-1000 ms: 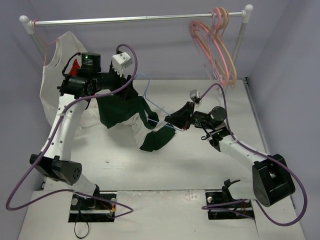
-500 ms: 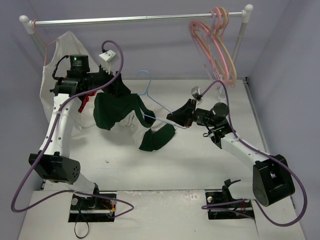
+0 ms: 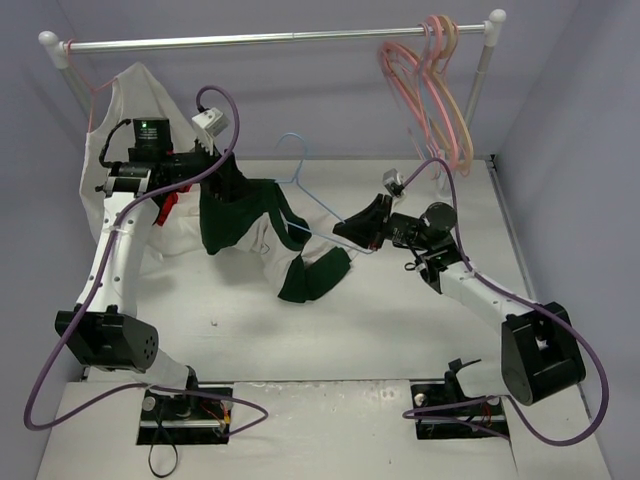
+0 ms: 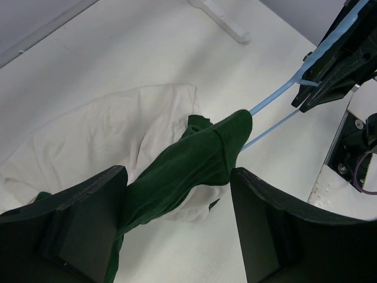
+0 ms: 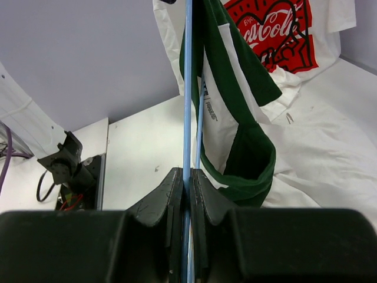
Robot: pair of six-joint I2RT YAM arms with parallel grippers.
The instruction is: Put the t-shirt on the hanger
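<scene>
The light-blue wire hanger point(image 3: 299, 165) hangs over the table with its hook pointing back. My right gripper point(image 3: 343, 230) is shut on its upper right wire, and the right wrist view shows the hanger point(image 5: 188, 88) pinched between the pads of that gripper point(image 5: 188, 174). The t-shirt point(image 3: 240, 205), white with dark green parts, hangs bunched from the hanger's left side, one green sleeve point(image 3: 312, 280) drooping to the table. My left gripper point(image 3: 228, 180) stands open at the shirt's upper left edge. Green fabric point(image 4: 194, 159) runs between the wide fingers of the left gripper point(image 4: 177, 177) and passes behind the left one.
A white shirt with a red graphic point(image 3: 110, 130) hangs at the left end of the rail point(image 3: 270, 40) and spreads onto the table point(image 5: 271, 35). Pink and peach hangers point(image 3: 435, 100) hang at the rail's right end. The rail post point(image 3: 480, 80) stands at back right.
My left arm has moved slightly left, and the green upper part of the t-shirt has stayed about where it was. The hanger's hook has risen a little. The right gripper has kept its hold.
</scene>
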